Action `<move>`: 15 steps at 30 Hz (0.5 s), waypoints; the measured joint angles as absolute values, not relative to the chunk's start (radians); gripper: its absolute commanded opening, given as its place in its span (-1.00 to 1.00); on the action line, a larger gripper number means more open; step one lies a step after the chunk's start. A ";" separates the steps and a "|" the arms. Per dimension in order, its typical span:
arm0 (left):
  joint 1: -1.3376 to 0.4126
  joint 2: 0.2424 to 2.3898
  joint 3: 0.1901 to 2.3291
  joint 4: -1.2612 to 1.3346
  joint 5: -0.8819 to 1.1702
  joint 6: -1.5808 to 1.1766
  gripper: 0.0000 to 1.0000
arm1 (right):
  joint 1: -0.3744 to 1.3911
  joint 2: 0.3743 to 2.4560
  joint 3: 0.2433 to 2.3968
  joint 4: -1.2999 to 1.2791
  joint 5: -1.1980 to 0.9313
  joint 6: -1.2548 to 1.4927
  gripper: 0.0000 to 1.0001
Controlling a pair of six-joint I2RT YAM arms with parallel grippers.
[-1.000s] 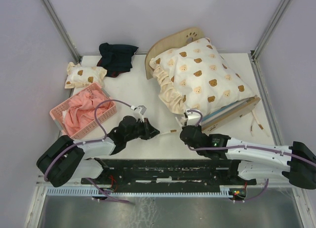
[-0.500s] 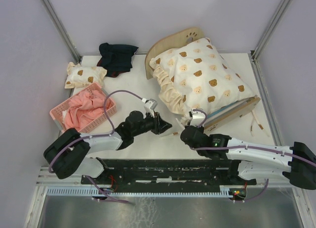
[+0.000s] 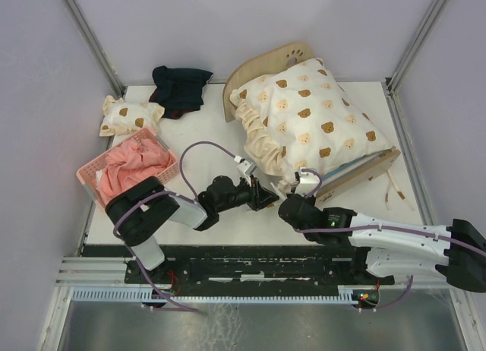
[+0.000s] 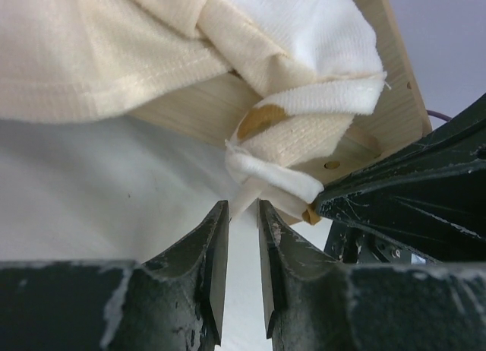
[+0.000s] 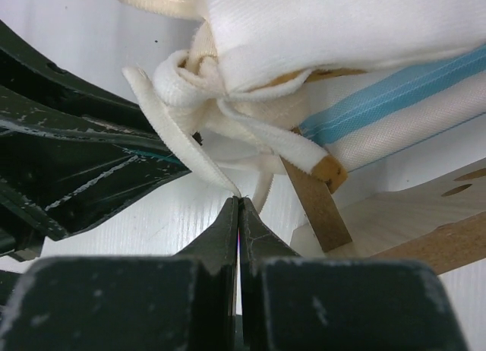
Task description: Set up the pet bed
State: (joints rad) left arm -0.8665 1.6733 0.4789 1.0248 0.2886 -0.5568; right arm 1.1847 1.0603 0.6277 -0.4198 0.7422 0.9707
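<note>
A pink plastic basket (image 3: 106,153) sits at the left. The left gripper (image 4: 241,207), jaws slightly parted, meets a cream fabric tie (image 4: 275,181) at the near corner of the plywood pet bed (image 3: 273,61). The bed lies right of centre under a cream bear-print quilt (image 3: 304,115). The right gripper (image 5: 239,202) is clenched at the tie's end.

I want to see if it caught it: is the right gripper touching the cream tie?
Touching. In the right wrist view, the cream tie runs straight into the right gripper, between its shut fingertips, with no gap.

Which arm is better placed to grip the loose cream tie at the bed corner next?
Left, likely: the left gripper stands slightly open with the tie end at its gap. The right gripper is shut at a strap tip.
</note>
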 measured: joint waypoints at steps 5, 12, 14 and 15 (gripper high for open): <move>-0.867 1.773 0.503 1.163 0.289 -0.570 -0.42 | 1.185 1.058 0.626 -0.420 0.746 0.973 -0.96; -0.867 1.872 0.541 1.267 0.289 -0.594 -0.42 | 1.185 1.058 0.626 -0.420 0.746 0.974 -0.96; -0.867 1.888 0.549 1.290 0.288 -0.602 -0.42 | 1.185 1.058 0.626 -0.420 0.746 0.975 -0.96; -0.867 1.897 0.556 1.295 0.288 -0.604 -0.42 | 1.185 1.058 0.626 -0.420 0.747 0.976 -0.96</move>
State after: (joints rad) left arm -0.8673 1.8965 0.5556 1.2953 0.2882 -0.6037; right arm 1.1847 1.0580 0.6258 -0.4198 0.7467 0.9756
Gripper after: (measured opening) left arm 0.291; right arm 0.025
